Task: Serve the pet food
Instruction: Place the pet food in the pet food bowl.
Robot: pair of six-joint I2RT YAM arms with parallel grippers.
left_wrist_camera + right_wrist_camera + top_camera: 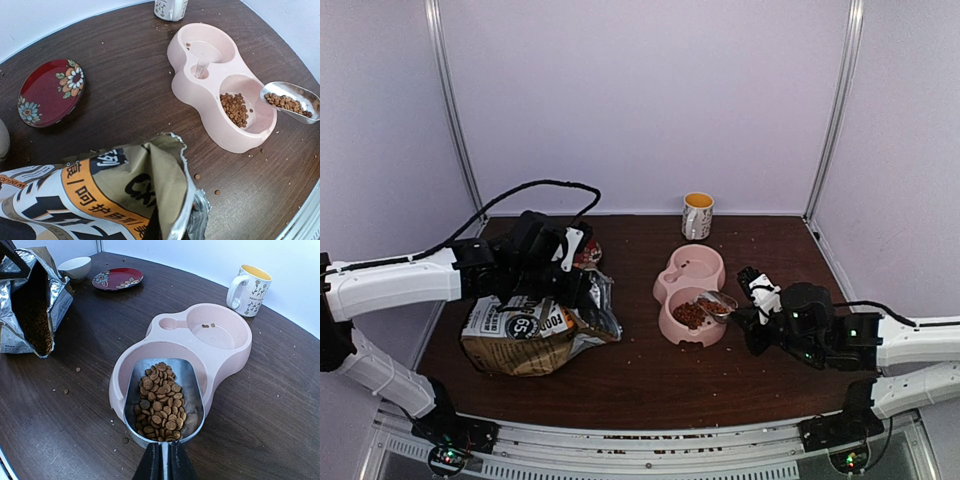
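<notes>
My right gripper [163,462] clamps the scoop [190,377] handle. It's full of kibble [159,407], over the near well of the pink bowl [235,347], some already inside. My left gripper [560,268] pinches the bag [530,328] rim.

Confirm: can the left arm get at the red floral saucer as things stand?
Likely not yet. The left hand looks shut on the tan paper pet food bag. The red floral saucer lies near it, nothing between, so reach seems fine once the bag is released.
</notes>
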